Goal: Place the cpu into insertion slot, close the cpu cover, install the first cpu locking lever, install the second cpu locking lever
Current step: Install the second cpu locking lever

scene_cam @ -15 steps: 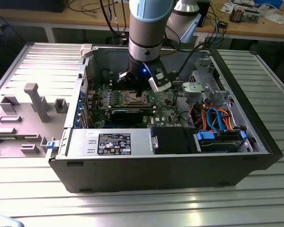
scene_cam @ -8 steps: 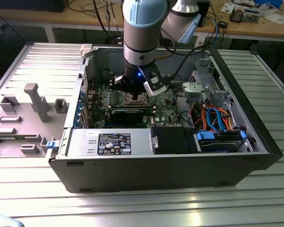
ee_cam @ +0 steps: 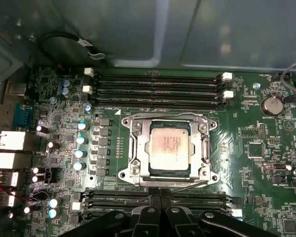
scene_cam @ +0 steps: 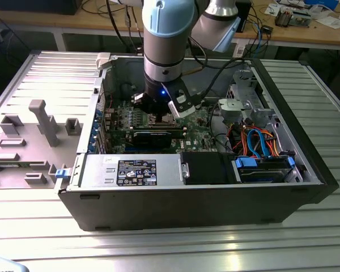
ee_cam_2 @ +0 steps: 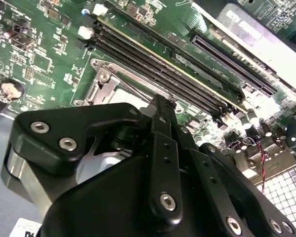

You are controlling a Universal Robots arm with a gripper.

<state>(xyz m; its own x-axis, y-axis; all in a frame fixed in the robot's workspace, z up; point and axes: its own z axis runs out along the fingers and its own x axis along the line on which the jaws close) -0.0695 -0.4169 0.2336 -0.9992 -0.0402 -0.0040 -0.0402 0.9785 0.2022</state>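
Observation:
In the first wrist view the cpu (ee_cam: 167, 145), a square chip with a silvery-tan top, lies in the insertion slot (ee_cam: 133, 173). The cpu cover (ee_cam: 203, 148), a silvery frame, lies flat around it with the chip showing through its window. A thin wire lever (ee_cam: 190, 188) runs slanted along the socket edge nearest my gripper (ee_cam: 159, 198). The black fingers are shut together, their tips at that edge by the lever. In the second wrist view the gripper (ee_cam_2: 160, 101) hides most of the socket, and a corner of the frame (ee_cam_2: 102, 84) shows. In the exterior view the gripper (scene_cam: 158, 117) is low inside the computer case.
Long black memory slots (ee_cam: 158, 89) run on both sides of the socket. Capacitors (ee_cam: 80, 140) stand beside it, and a coin battery (ee_cam: 271, 104) sits on the board. A long black card (scene_cam: 153, 137), a power supply (scene_cam: 130, 170) and cables (scene_cam: 255, 141) fill the case (scene_cam: 187, 209).

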